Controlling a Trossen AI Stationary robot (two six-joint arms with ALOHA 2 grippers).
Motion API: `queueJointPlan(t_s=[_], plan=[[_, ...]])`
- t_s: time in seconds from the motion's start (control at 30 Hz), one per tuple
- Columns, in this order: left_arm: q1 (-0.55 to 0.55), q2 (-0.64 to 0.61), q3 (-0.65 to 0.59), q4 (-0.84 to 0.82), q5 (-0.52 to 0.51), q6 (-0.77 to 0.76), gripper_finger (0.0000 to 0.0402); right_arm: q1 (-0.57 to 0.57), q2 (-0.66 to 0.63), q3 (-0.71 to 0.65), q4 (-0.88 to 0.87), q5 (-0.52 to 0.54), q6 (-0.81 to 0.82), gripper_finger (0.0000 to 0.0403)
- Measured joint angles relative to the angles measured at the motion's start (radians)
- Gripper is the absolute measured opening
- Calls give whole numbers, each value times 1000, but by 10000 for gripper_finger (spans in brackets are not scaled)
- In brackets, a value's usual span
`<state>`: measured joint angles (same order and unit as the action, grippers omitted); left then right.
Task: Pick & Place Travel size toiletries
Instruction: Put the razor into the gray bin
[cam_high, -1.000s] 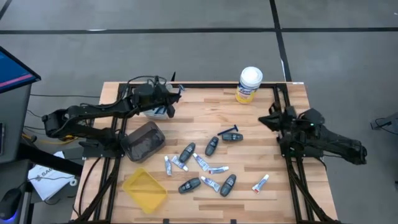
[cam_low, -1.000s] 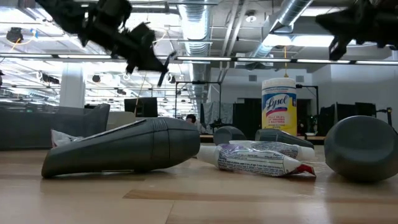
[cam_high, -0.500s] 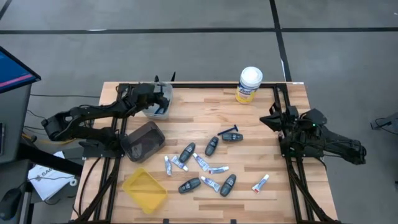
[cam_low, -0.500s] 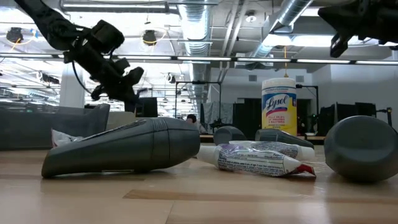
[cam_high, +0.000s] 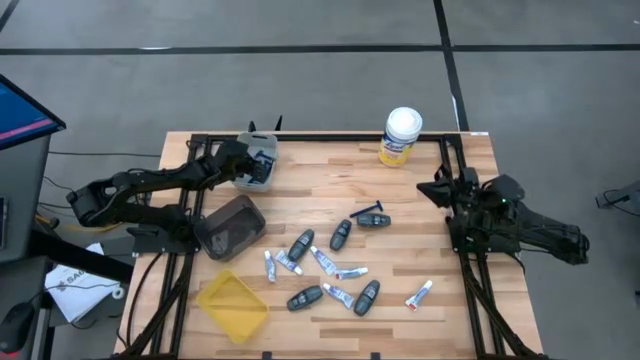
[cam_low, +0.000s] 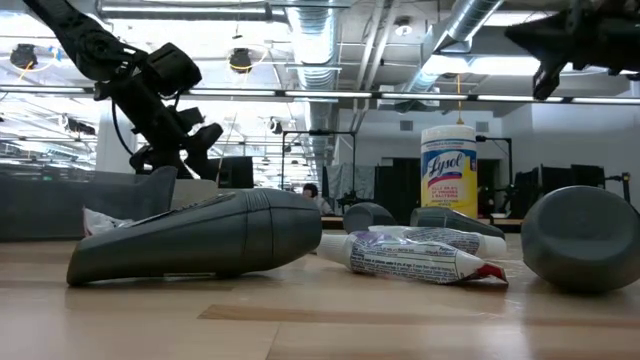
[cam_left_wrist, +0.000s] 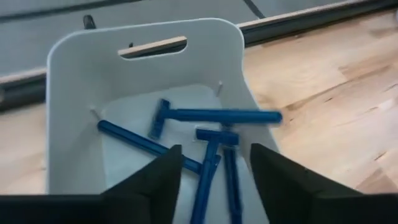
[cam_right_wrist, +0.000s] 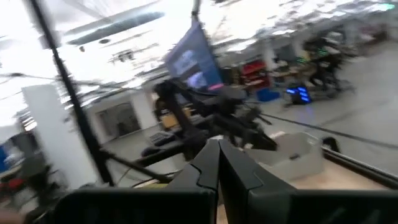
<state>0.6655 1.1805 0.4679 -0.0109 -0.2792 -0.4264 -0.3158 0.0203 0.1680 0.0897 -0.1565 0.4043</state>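
Observation:
A white bin (cam_high: 268, 150) stands at the table's far left and holds several slim blue razors (cam_left_wrist: 217, 116), which lie on its floor. My left gripper (cam_left_wrist: 214, 180) hangs open just above the bin's near rim, also visible in the high view (cam_high: 250, 166), with nothing between its fingers. More toiletries lie flat mid-table: white tubes (cam_high: 350, 272), dark grey fobs (cam_high: 300, 245) and one blue razor (cam_high: 370, 210). In the low view a fob (cam_low: 200, 240) and a tube (cam_low: 420, 255) lie close. My right gripper (cam_right_wrist: 217, 165) waits shut, raised at the table's right edge (cam_high: 440, 190).
A yellow canister with a white lid (cam_high: 402, 137) stands at the far edge. A dark grey bin (cam_high: 233, 225) and a yellow bin (cam_high: 232, 303) sit on the left side, nearer than the white one. Black frame rails (cam_high: 470, 290) run along both table sides.
My left gripper has sunk and gone toward the table's left edge, tipping down over the white bin. It carried a thin blue razor, then opened and let go; the razor now lies in the bin with the others.

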Motion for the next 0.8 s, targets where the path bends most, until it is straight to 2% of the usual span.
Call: queueJointPlan(t_s=[0.2,0.3,0.47,0.63,0.8], plan=[[-4,-71,15,1,89,-86,253,-1,95,47,-104,139,-32,0],[-13,-150,23,-1,125,-87,264,-1,219,108,-211,199,-80,0],[-33,-296,24,1,130,-87,262,-1,487,224,-311,209,-193,11],[-39,-387,24,-1,130,-79,252,2,795,357,-335,205,-386,75],[-39,-404,24,-8,130,-80,247,1,1047,518,-418,186,-610,155]])
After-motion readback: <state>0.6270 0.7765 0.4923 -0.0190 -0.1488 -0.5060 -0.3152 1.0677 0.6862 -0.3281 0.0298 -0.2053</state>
